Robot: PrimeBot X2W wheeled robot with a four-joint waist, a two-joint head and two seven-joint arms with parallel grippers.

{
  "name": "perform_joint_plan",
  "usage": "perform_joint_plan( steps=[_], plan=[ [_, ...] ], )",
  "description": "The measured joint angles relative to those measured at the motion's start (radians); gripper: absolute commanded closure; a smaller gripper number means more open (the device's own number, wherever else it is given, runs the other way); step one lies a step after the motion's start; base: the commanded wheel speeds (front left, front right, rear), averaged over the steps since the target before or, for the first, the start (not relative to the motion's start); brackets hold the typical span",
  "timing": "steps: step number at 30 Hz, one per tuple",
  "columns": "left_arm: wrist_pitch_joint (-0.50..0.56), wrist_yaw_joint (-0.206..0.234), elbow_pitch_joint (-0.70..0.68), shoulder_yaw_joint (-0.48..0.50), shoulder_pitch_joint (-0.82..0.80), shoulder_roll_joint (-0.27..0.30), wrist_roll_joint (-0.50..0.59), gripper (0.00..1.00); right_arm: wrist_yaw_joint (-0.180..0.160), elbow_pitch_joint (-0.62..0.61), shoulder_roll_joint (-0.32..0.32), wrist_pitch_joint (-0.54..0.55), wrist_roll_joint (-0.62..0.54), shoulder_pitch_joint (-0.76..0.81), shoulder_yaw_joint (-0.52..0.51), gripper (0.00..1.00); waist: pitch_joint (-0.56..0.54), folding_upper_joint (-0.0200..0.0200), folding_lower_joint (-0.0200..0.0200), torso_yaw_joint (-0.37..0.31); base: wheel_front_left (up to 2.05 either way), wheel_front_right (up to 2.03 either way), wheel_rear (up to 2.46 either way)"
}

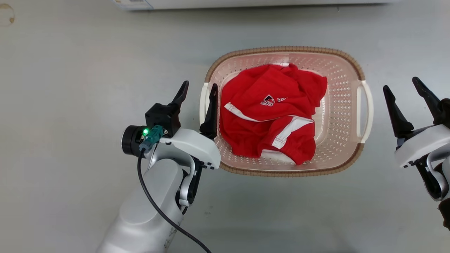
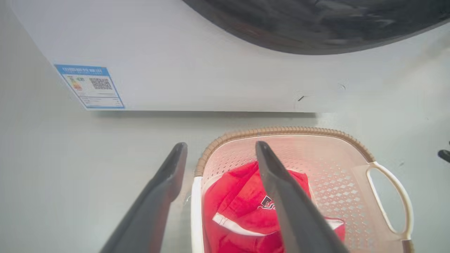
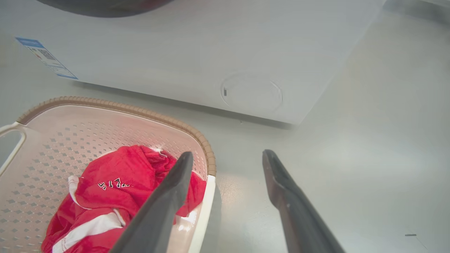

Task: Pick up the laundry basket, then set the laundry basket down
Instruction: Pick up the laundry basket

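The basket (image 1: 285, 49) stands level on the floor (image 1: 70, 105), just in front of the washer (image 2: 211, 52), and is not lifted. It holds one item, a crumpled red garment (image 1: 270, 112) with white stripes and a small crest. The garment lies across the middle and left of the basket's bottom. The right end of the bottom is bare perforated plastic. Nothing hangs over the rim.

Left pincer (image 1: 199, 84): fingers apart, clamped on nothing. It straddles the left handle (image 1: 202, 105), one finger outside the basket and the other inside the wall, close to the garment. Whether either finger touches the handle cannot be told.

Right pincer (image 1: 400, 83): fingers apart, empty. In the head view it sits beside the right handle (image 1: 367, 109), clear of it. Its own wrist view places that handle between the two fingers, so it appears roughly lined up with the handle. Its height over the handle cannot be told.

Step in hand, as judged: the approach before the pick-up, with neither handle gripped. The next move calls for the right pincer to settle around its handle to match the left's straddle. Both pincers then need to close on the handles together and lift evenly so the basket does not tip. Risk noted: the left inner finger may catch the garment on closing.
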Motion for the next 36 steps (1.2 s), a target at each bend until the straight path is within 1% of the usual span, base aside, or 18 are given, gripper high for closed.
perform_joint_plan(
  steps=[4, 8, 12, 27, 36],
  plan=[
    [0.0, 0.017, -0.005, -0.035, -0.028, 0.0, -0.041, 0.0, 0.0, 0.025, -0.009, 0.0, 0.001, -0.023, 0.036, 0.0, 0.07, 0.0, 0.0, 0.009, 0.0, 0.0, 0.0],
    [0.0, 0.035, -0.004, -0.057, -0.033, -0.001, -0.07, 0.0, 0.0, 0.041, -0.014, 0.0, 0.006, -0.029, 0.051, 0.0, 0.119, 0.0, 0.0, 0.017, 0.0, 0.0, 0.0],
    [0.0, 0.037, 0.004, -0.071, -0.047, -0.001, -0.084, 0.0, 0.0, 0.044, -0.014, 0.0, 0.005, -0.047, 0.074, 0.0, 0.153, 0.0, 0.0001, 0.021, 0.0, 0.0, 0.0],
    [0.0, 0.04, 0.05, -0.104, -0.092, -0.002, -0.128, 0.0, 0.0, 0.049, -0.027, 0.0, 0.005, -0.071, 0.093, 0.0, 0.23, 0.0, 0.0, 0.034, 0.0, 0.0, 0.0],
    [0.0, 0.04, 0.098, -0.154, -0.126, -0.002, -0.16, 0.0, 0.0, 0.051, -0.033, 0.0, 0.005, -0.104, 0.105, 0.0, 0.259, 0.0, 0.0, 0.039, 0.0, 0.0, 0.0]
  ],
)
